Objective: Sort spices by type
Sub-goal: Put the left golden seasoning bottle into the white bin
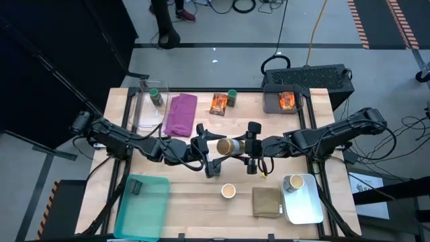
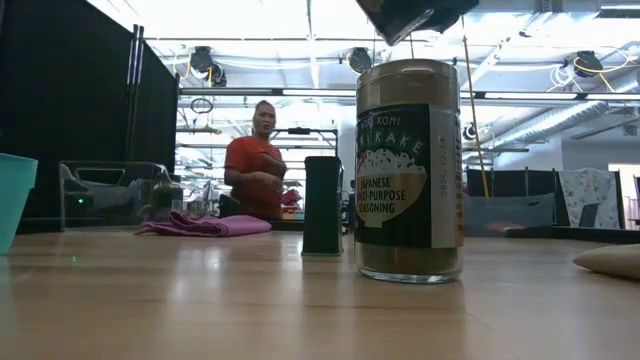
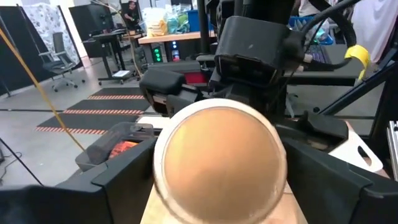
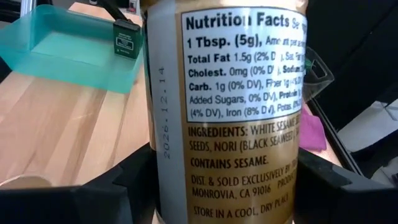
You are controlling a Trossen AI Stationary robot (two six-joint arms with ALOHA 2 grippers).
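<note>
Both grippers flank the tan-lidded glass seasoning jar (image 1: 228, 146) mid-table: left gripper (image 1: 209, 152) and right gripper (image 1: 250, 149) part-open around it, grip unclear. Rigid, slick, breakable; hold mid-body.

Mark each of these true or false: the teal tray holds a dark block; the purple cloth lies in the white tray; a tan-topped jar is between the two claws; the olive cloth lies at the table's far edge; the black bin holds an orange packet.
1. The teal tray holds a dark block. True.
2. The purple cloth lies in the white tray. False: it lies on the table beside the clear container.
3. A tan-topped jar is between the left claw and the right claw. True.
4. The olive cloth lies at the far edge. False: it lies at the near edge, beside the white tray.
5. The black bin holds an orange packet. True.
</note>
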